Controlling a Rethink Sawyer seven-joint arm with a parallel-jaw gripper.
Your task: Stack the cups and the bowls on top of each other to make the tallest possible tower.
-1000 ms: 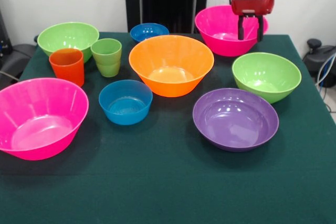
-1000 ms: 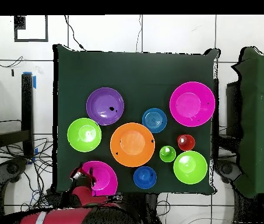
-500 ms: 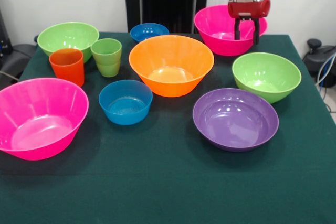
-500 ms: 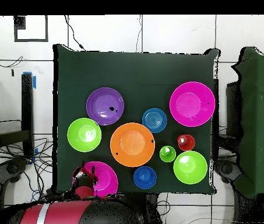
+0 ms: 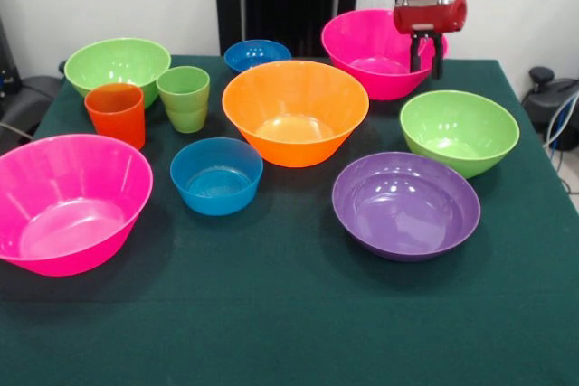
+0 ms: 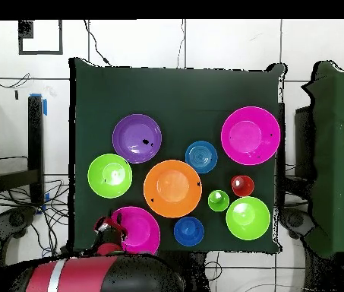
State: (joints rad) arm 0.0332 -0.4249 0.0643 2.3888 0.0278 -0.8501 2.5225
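A: Where was the pink bowl (image 5: 375,51)?

B: Near the tabletop's (image 5: 289,314) far right corner, its thin glossy rim between the gripper's (image 5: 425,62) jaws. It looked light, stiff and slippery.

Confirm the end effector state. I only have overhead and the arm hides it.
Observer: From the front, the end effector has its fingers about half open at the rim of the pink bowl next to the arm. It looks like it's closing on the rim.
Operator: Are the cup walls straight? I only see circles from above.
Observer: The green cup has a stepped base. The orange cup is smooth down its side.
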